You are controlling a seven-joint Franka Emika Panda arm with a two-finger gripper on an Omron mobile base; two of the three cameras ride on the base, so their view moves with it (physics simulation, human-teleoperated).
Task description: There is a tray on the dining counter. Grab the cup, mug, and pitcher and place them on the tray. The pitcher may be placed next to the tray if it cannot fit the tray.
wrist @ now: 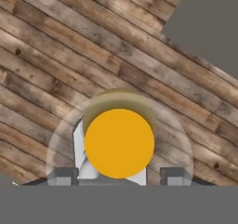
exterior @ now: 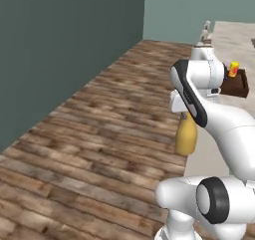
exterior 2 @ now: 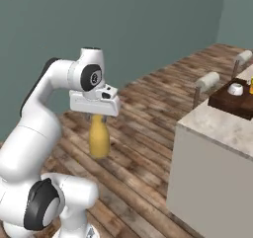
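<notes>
The mustard-yellow pitcher hangs upright above the wooden floor, with my gripper shut on its neck. In the left base view the pitcher shows just under the hand, partly behind the arm. From the hand view I look straight down on the pitcher, which sits between the two fingertips. The dark brown tray lies on the dining counter, well to my right. In it stand the white-grey mug and the yellow cup. The tray shows past the arm's elbow.
The counter's pale side wall stands close on the right. Two stools with pale rounded backrests line its far side. A dark teal wall bounds the floor on the left. Open plank floor lies under the pitcher.
</notes>
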